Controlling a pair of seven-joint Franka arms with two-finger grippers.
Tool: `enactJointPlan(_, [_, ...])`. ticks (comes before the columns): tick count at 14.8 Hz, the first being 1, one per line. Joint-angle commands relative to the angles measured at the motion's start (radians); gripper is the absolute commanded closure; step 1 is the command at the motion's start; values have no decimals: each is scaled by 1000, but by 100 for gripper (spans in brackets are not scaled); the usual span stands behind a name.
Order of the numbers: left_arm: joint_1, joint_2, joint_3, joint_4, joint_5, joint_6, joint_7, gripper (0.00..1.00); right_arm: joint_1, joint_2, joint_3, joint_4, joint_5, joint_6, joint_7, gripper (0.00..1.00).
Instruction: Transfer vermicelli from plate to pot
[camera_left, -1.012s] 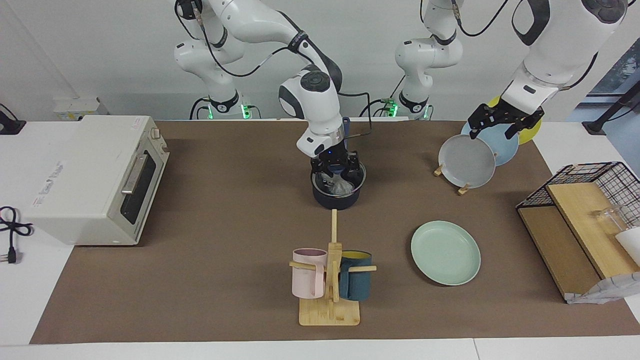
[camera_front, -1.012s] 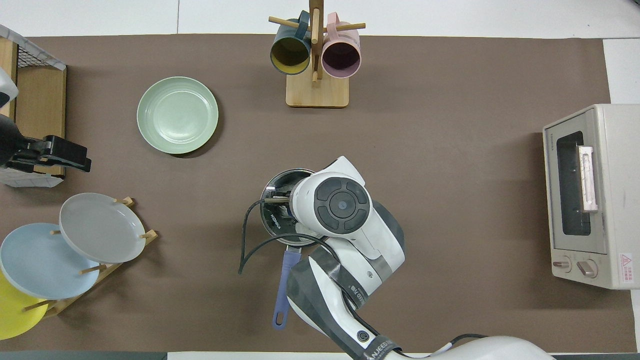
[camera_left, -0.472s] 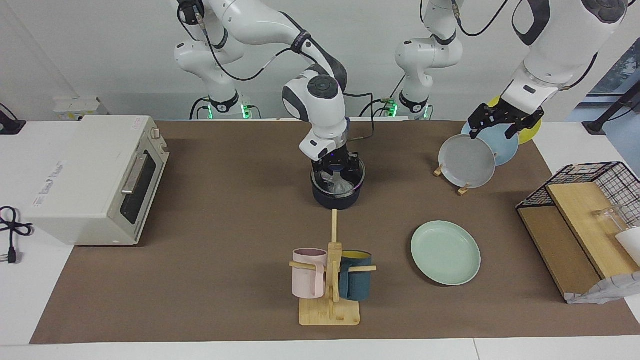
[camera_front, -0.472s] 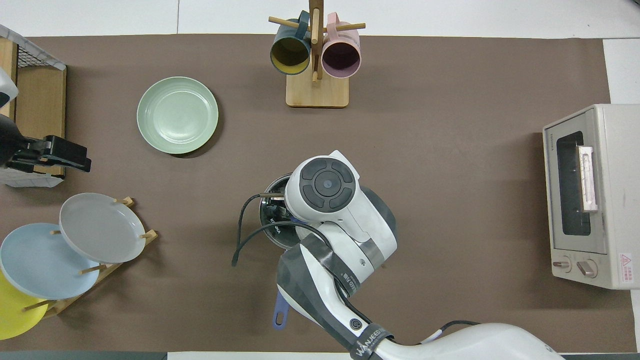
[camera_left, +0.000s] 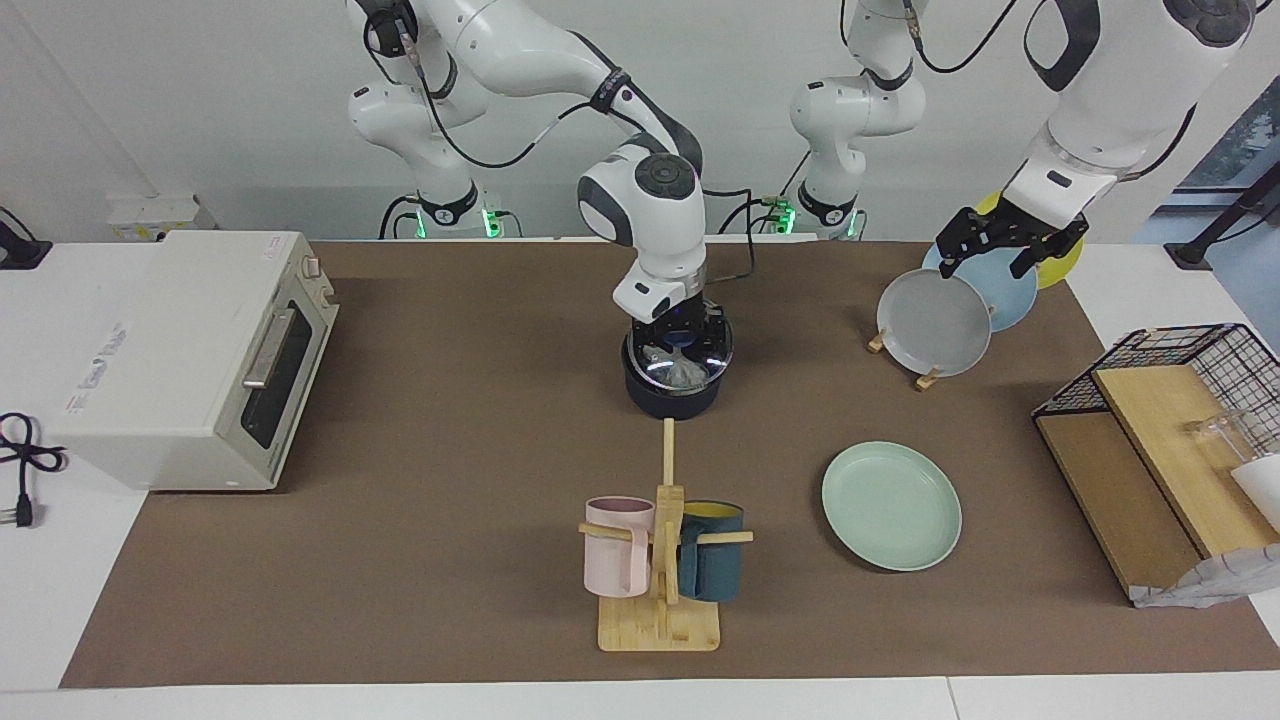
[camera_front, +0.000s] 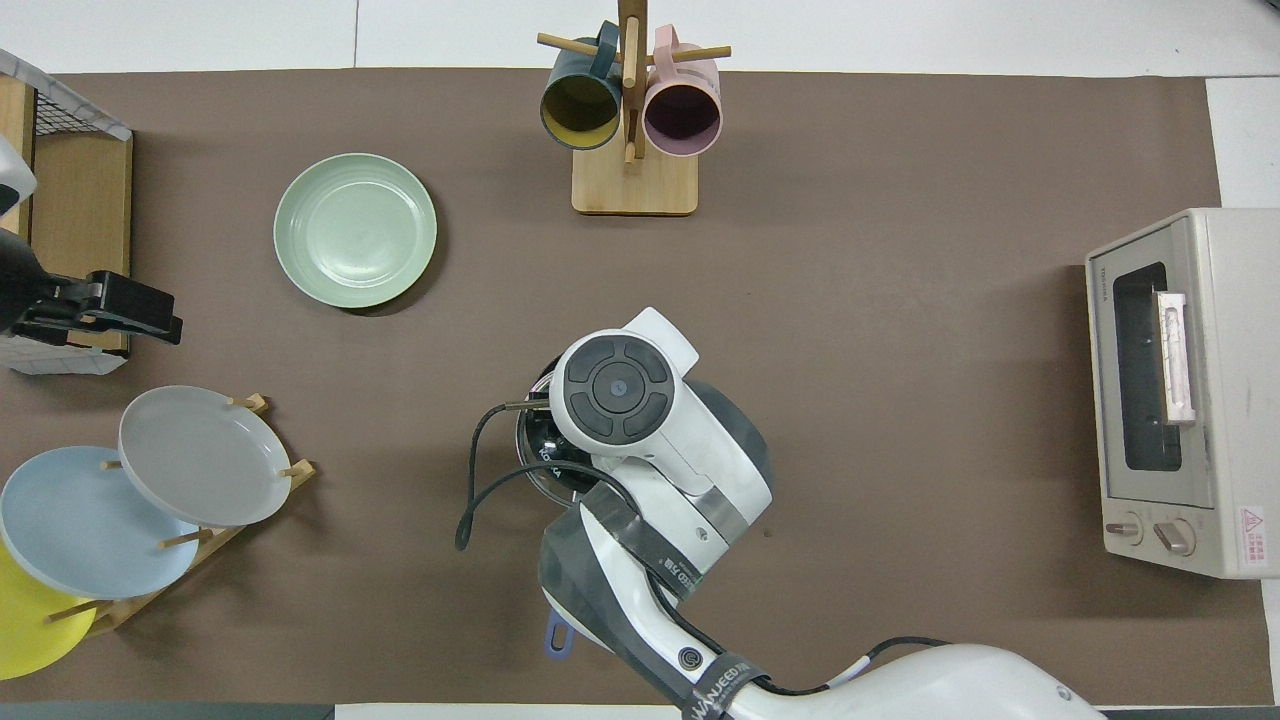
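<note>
A dark round pot (camera_left: 676, 385) sits near the middle of a brown table mat (camera_left: 450, 450). A clear glass lid with a metal rim covers it. The pot's long blue handle runs straight back toward the robots; in the overhead view only its looped end (camera_front: 558, 638) shows from under the arm.

The right gripper (camera_left: 680, 334) hangs just over the pot's lid, pointing straight down. Whether its fingers are spread or closed cannot be told, but they hold no noodles.

The mint-green plate (camera_left: 891, 505) lies flat and bare on the mat, farther from the robots than the pot and toward the left arm's end of the table.

The left gripper (camera_left: 1008, 243) waits in the air above a wooden rack of grey, light-blue and yellow plates (camera_left: 955, 305), holding nothing; its fingers look spread apart.

A mug stand (camera_left: 660, 560) with a pink and a teal mug sits farther from the robots than the pot. A toaster oven (camera_left: 190, 355) stands at the right arm's end.
</note>
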Motion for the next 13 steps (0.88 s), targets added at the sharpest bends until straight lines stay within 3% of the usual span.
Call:
enactJointPlan(1, [5,-24,3,-19,-12,-1,9,0,25,9,3,31,-68,-40,60,66])
enactJointPlan(6, [5,-24,3,-19,-12,-1,9,0,32,7,1,58,-105,-57,87,66])
enactJointPlan(10, [5,-24,2,-19,-12,-1,9,0,43,7,4,55,-243,-68,86,66])
enactJointPlan(13, [5,-24,3,-19,-12,-1,9,0,46,7,4,59,-248,-56,91,66])
